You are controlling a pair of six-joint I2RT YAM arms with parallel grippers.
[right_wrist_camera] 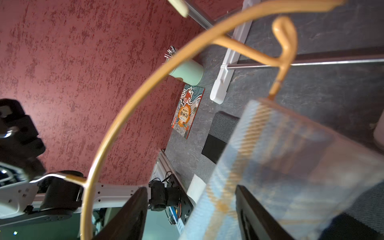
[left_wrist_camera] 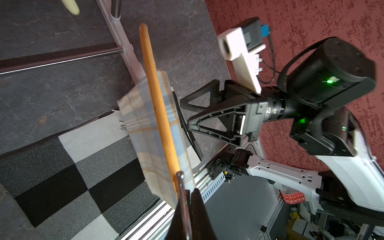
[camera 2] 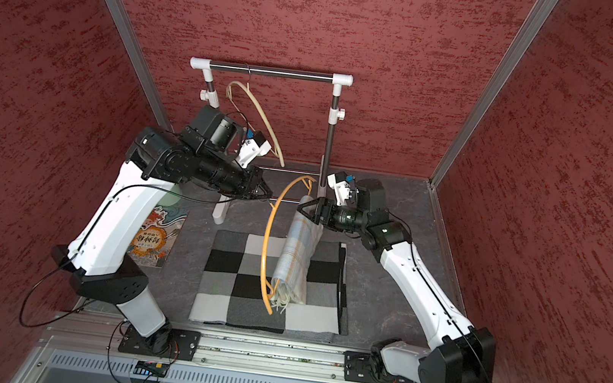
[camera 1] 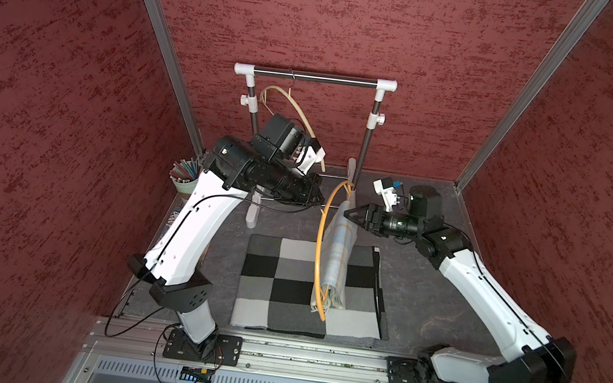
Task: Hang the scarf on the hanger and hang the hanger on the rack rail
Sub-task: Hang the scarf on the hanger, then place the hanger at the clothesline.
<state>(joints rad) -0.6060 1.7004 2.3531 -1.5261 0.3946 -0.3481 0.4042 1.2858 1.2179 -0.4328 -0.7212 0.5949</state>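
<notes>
An orange hanger (camera 1: 319, 242) (camera 2: 266, 243) is held tilted above the checked mat, with my left gripper (left_wrist_camera: 189, 194) shut on its metal hook (left_wrist_camera: 183, 199). A pale blue plaid scarf (camera 1: 336, 260) (camera 2: 294, 258) (left_wrist_camera: 141, 128) is folded over the hanger's lower bar, and its fringed end reaches the mat. In both top views my right gripper (camera 1: 350, 213) (camera 2: 301, 205) stands open at the scarf's upper fold. In the right wrist view the scarf's edge (right_wrist_camera: 270, 166) lies between the spread fingers of that gripper (right_wrist_camera: 191, 199).
A clothes rack (camera 1: 315, 78) stands at the back with a second, pale hanger (camera 1: 291, 107) hooked on its rail. The black, grey and white checked mat (camera 1: 278, 276) covers the middle. A green cup of sticks (camera 1: 183, 179) and a picture book (camera 2: 152, 237) are at the left.
</notes>
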